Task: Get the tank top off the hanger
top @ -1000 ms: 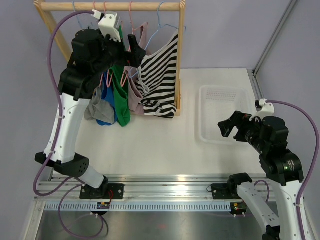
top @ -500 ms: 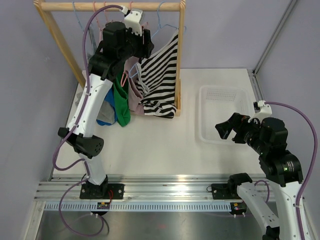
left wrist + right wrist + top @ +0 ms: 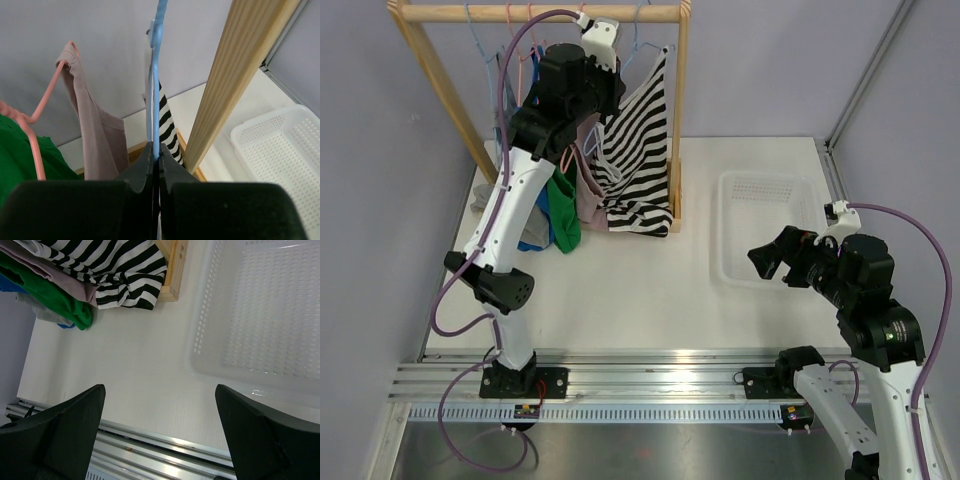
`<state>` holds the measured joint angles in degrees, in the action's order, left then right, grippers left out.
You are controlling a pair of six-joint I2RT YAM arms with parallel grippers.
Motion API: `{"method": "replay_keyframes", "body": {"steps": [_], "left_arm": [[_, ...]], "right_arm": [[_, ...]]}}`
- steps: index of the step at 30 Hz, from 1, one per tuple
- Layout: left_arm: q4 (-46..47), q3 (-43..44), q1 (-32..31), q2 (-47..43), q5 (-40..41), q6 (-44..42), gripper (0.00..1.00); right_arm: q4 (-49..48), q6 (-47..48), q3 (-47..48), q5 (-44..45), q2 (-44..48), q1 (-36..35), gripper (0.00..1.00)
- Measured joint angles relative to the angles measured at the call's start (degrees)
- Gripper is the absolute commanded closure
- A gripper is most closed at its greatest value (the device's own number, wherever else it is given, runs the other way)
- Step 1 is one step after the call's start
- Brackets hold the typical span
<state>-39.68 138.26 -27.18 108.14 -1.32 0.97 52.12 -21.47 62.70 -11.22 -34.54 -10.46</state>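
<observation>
White table [image 3: 620, 290], wooden rack [image 3: 438, 80] at eleven o'clock. Left gripper [image 3: 155, 152] pinches the blue hanger [image 3: 157, 60] holding the striped top [image 3: 645, 150] at twelve. Next it likely must lift the hook off the bar [image 3: 450, 13]. Right gripper [image 3: 160, 405] hangs at three, fingers spread apart.

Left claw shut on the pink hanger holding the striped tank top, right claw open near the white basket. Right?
Wrong hanger: left wrist view shows the left claw shut on the light blue plastic hanger holding the black-and-white striped tank top. The right claw is open near the white perforated plastic basket.

Robot lab, aluminium rail [image 3: 650, 372], plain walls [image 3: 770, 60]
</observation>
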Motion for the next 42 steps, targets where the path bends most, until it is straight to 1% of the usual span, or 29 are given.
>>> {"method": "replay_keyframes", "body": {"steps": [6, 10, 17, 21, 25, 29, 31, 34, 36, 38, 40, 42], "left_arm": [[-0.1, 0.3, -1.9, -0.7, 3.5, 0.7, 1.0], [0.0, -1.9, -2.3, -4.1, 4.4, 2.6, 1.0], [1.8, -13.1, -2.2, -18.8, 4.5, 8.0, 1.0], [3.6, -19.5, -2.2, -26.0, 2.6, 11.3, 1.0], [3.8, -29.8, -2.2, -33.2, -0.3, 14.4, 1.0], [5.1, -44.2, -2.2, -42.8, -4.1, 18.3, 1.0], [5.4, -51.3, -2.3, -47.9, -6.3, 20.3, 1.0], [6.4, -63.0, -2.6, -56.6, -10.3, 23.3, 1.0], [7.7, -69.7, -2.9, -61.0, -12.1, 24.9, 1.0], [8.1, -76.6, -3.2, -65.4, -13.4, 26.7, 1.0], [8.5, -81.9, -3.4, -68.6, -14.1, 28.2, 1.0], [8.4, -85.6, -3.4, -70.8, -14.4, 29.3, 1.0]], "right_arm": [[0.0, -0.4, -0.1, -0.5, -0.6, 0.0, 0.01], [-0.2, -0.8, -0.2, -0.5, -0.6, 0.0, 0.01], [-0.6, -1.0, -0.3, -0.9, -0.6, 0.0, 0.01], [-1.9, -1.3, -0.3, -1.9, -0.8, 0.0, 0.01], [-4.0, -1.3, -0.4, -2.7, -1.7, 0.0, 0.0], [-10.3, -2.4, -1.9, -7.8, -3.5, 0.0, 0.0], [-15.8, -4.4, -3.8, -12.2, -4.9, 0.0, 0.01], [-26.6, -8.9, -7.5, -18.8, -8.7, -0.1, 0.01], [-32.4, -11.5, -9.3, -20.7, -12.4, -0.5, 0.0], [-37.7, -13.3, -10.4, -21.0, -17.3, -2.1, 0.01], [-40.9, -13.9, -10.7, -19.8, -22.4, -5.2, 0.01], [-43.0, -13.9, -10.6, -17.1, -26.9, -10.0, 0.01]]}}
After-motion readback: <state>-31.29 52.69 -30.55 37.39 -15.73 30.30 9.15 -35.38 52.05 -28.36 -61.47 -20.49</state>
